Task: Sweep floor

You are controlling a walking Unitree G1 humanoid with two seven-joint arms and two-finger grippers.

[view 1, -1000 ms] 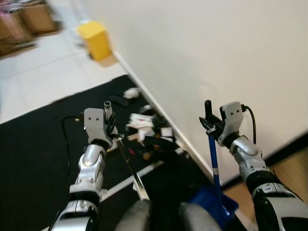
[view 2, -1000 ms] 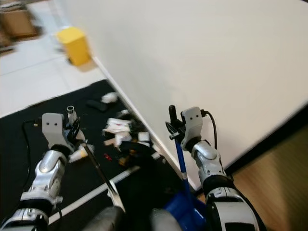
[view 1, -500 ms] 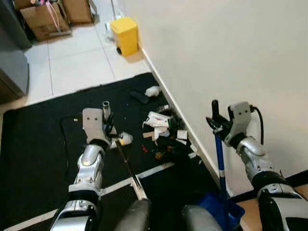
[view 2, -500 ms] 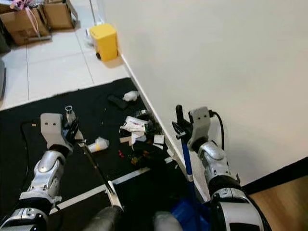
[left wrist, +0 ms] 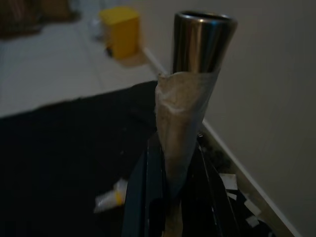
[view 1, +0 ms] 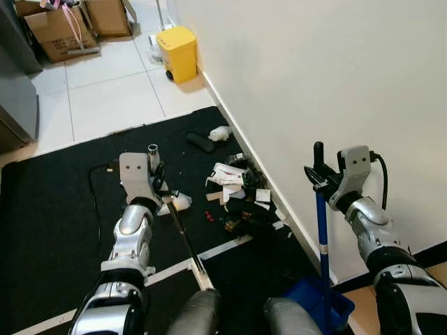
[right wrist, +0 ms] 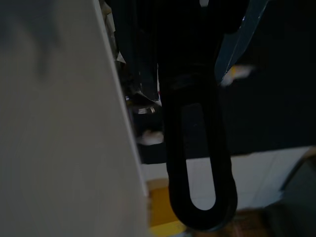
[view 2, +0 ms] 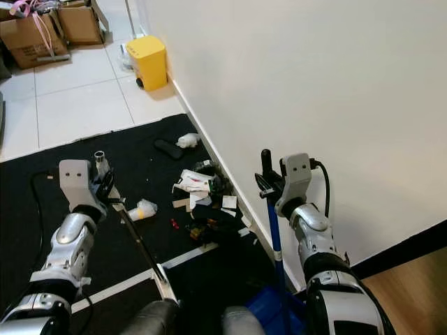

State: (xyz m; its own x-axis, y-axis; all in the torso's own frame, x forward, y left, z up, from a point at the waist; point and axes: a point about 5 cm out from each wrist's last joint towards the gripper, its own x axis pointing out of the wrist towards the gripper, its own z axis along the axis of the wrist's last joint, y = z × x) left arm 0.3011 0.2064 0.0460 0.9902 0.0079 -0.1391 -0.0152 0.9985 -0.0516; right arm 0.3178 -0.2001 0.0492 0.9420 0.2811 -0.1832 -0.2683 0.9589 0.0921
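While we stood at the near edge of the black mat (view 1: 49, 230), our right gripper (view 1: 323, 180) was clamped around the top of the blue dustpan handle (view 1: 322, 237), which stood close to upright just beside the white wall (view 1: 335, 77). The blue dustpan (view 1: 316, 300) itself sat low by our feet at the wall's foot. In the right wrist view the handle's black hanging loop (right wrist: 200, 153) ran straight out past the fingers.

Our left gripper (view 1: 158, 183) was closed on the broom handle (view 1: 180, 234), near its taped metal tip (left wrist: 190, 98). That handle slanted down and back toward us, so its long axis ran from the gripper to the pale broom end (view 1: 202, 278) near our legs.

Ahead and to the right of the broom end lay the litter pile (view 1: 236, 195): torn paper, dark scraps and small red bits heaped on the mat against the skirting. A crumpled white and yellow wrapper (view 1: 176, 202) lay apart, just beside the left gripper. Farther on sat a dark flat object (view 1: 200, 142) and a white wad (view 1: 220, 132).

So the rubbish lay between broom and dustpan, and we judged the left arm the one to drive it rightward. Beyond the mat we saw tiles, a yellow bin (view 1: 176, 53) and cardboard boxes (view 1: 54, 31).
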